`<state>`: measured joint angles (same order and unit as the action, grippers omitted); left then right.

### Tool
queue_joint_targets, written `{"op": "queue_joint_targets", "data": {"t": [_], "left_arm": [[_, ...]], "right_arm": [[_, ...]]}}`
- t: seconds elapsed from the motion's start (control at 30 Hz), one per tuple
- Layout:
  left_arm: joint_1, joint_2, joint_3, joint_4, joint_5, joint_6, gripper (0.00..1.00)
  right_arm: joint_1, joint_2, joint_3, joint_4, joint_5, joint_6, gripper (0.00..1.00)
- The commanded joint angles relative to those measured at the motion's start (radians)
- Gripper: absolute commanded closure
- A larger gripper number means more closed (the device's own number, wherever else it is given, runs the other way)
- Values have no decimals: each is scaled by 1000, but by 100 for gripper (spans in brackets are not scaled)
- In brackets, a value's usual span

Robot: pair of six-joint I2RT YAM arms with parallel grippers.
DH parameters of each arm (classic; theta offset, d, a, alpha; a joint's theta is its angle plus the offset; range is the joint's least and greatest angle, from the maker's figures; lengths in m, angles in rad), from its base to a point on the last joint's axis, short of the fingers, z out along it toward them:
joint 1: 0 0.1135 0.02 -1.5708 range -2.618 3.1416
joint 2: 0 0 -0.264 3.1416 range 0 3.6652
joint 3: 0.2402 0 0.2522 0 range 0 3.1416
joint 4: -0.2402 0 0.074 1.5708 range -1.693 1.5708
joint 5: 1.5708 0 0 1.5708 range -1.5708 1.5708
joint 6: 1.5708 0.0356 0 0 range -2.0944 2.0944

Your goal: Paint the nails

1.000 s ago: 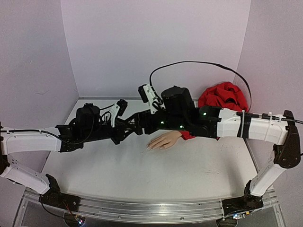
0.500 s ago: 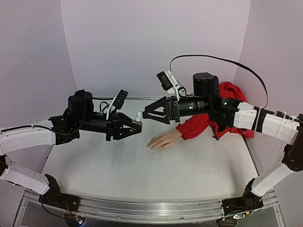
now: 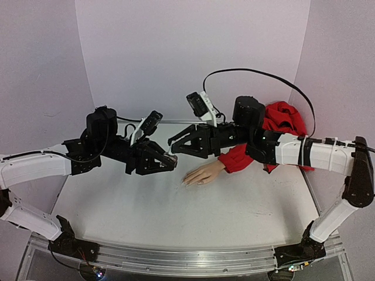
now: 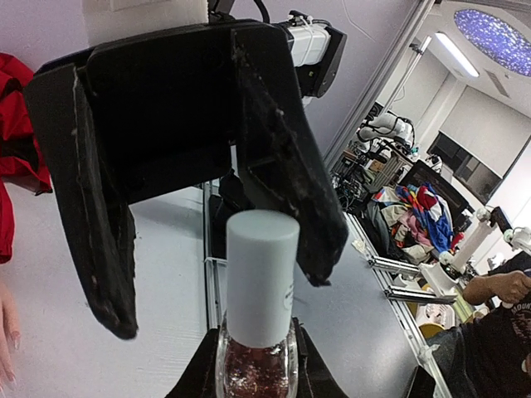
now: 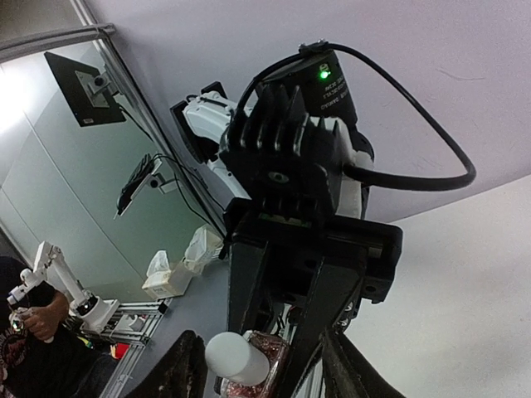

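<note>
- While the two arms meet in mid-air over the tabletop (image 3: 176, 216), the nails (image 3: 186, 182) lie flat on it below. They are nearer the front edge than either end effector, a little right of the meeting point, and touched by neither.
- These nails tip a pale peach mannequin hand (image 3: 204, 173) lying palm down with slim fingers close together. From overhead they are too small for their colour to be told.
- Its fingers point left and slightly toward the near edge. The hand's long axis runs from the red sleeve (image 3: 235, 159) at the far right to the fingertips at the near left, level with the tabletop.
- Just beyond and higher, the left end effector (image 3: 169, 163) is pinched on the glass body of a polish bottle (image 4: 259, 352) holding red glittery liquid. The pale cap (image 4: 262, 278) juts out past its fingertips toward the other arm.
- Reaching in from the right, the right end effector (image 3: 173, 147) has its jaws spread, one black finger on each side of the cap. The left wrist view shows a gap on both sides, so it grips nothing.
- Farthest back, a heap of red cloth (image 3: 284, 120) sits at the right by the rear wall, behind the right arm.
</note>
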<state>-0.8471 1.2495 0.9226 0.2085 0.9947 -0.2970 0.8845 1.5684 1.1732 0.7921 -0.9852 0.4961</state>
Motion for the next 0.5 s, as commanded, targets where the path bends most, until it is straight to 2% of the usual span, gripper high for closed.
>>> {"op": "queue_joint_targets", "data": {"t": [0.0, 0.27, 0.47], "left_arm": [[2, 0, 62, 37, 49, -8, 100], [3, 7, 67, 41, 65, -1, 100], [3, 20, 72, 40, 91, 4, 100]], "right_arm": [[17, 23, 41, 126, -67, 20, 56], [22, 37, 41, 189, -95, 46, 65], [21, 52, 50, 215, -106, 65, 63]]}}
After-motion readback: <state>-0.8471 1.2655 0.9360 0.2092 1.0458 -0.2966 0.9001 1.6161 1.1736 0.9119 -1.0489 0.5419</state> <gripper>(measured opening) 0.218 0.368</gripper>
